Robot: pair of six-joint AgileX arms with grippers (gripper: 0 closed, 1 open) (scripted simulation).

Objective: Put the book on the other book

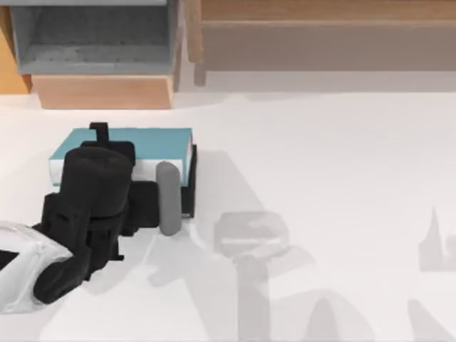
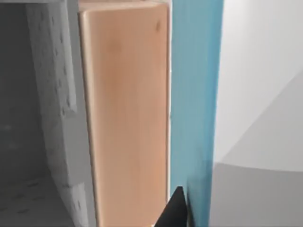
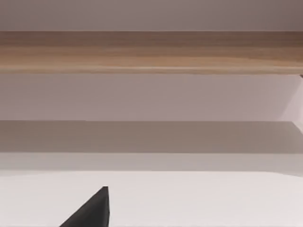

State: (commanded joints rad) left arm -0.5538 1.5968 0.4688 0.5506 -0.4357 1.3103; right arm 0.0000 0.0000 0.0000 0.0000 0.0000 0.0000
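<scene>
A: Where's the blue book [image 1: 142, 146]?

B: Left side of the tabletop [image 1: 320, 178], in front of the wooden shelf unit [image 1: 103, 91]. It's lying flat on top of the black book [image 1: 188, 192]; from above I only get a dark sliver of that one along the blue book's right edge and near corner. So it looks stacked already, a bit offset.

A: Your left pincer [image 1: 100, 132]?

B: Over the blue book, arm covering most of the cover. One fingertip pokes out past the book's far edge. Can't tell if it's clamped on the book or let go; my wrist view just shows a black fingertip [image 2: 176, 208] against the blue cover [image 2: 194, 109], with the shelf's wood panel [image 2: 125, 113] just beside it.

A: Why there?

B: My guess: holding from above keeps the book level while it settles on the lower one. Next call would be release and lift clear.

A: Right pincer?

B: Parked, off to the right. Its wrist view shows one dark fingertip [image 3: 92, 210] over bare tabletop, facing a wooden ledge [image 3: 151, 52]. Can't tell its opening.

A: Any readable text?

B: None. No lettering legible on either book.
</scene>
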